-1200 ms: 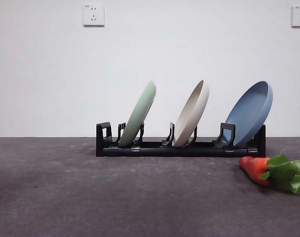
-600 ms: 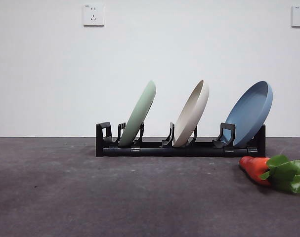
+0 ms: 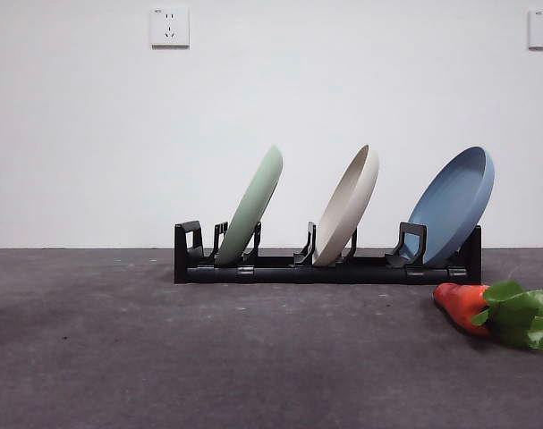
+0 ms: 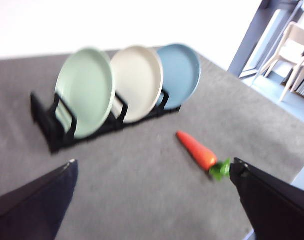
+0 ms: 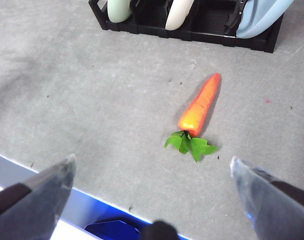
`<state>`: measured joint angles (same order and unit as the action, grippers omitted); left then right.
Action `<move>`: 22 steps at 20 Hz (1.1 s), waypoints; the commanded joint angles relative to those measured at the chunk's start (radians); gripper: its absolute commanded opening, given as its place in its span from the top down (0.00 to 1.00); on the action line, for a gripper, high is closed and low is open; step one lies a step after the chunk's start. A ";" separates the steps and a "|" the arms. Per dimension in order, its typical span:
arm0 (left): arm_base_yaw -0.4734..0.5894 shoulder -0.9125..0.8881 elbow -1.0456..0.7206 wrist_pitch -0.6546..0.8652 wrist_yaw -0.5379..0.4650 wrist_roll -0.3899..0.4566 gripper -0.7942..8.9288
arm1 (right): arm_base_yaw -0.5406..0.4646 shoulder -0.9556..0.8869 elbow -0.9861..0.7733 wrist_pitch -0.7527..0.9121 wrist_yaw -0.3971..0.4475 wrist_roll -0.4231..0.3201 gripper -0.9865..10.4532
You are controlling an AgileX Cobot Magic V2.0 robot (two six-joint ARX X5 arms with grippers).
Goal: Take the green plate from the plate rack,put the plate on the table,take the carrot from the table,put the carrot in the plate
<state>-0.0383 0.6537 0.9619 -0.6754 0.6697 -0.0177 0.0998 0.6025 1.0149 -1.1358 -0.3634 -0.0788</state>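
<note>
We note the table (image 3: pixel 164 357) as a dark grey, matt, finely grained surface, like a rough mat. The plate rack (image 3: pixel 289 268) looks like black moulded plastic with a faint sheen. The green plate (image 3: pixel 251 207), beige plate (image 3: pixel 347 206) and blue plate (image 3: pixel 454 204) appear smooth and matt. The carrot (image 3: pixel 463 304) looks like smooth, slightly glossy plastic; its leaves' material we cannot tell.

The green plate (image 3: pixel 251 205) is flanked on one side only, by the beige plate (image 3: pixel 347 205); the desk (image 3: pixel 164 357) around the carrot (image 3: pixel 463 306) lies unobstructed.
</note>
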 commanded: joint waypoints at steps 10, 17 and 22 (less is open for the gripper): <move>-0.336 0.729 0.383 0.295 -0.246 -0.008 0.21 | 0.001 -0.001 0.003 0.005 0.002 0.011 0.34; -0.422 1.086 0.520 0.484 -0.397 -0.008 0.21 | 0.001 0.000 0.003 0.005 0.002 0.011 0.34; -0.428 1.217 0.526 0.581 -0.432 -0.008 0.21 | 0.001 0.000 0.003 0.005 0.002 0.011 0.34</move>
<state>-0.4664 1.8633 1.4841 -0.1040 0.2398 -0.0261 0.0998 0.6025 1.0149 -1.1358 -0.3634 -0.0750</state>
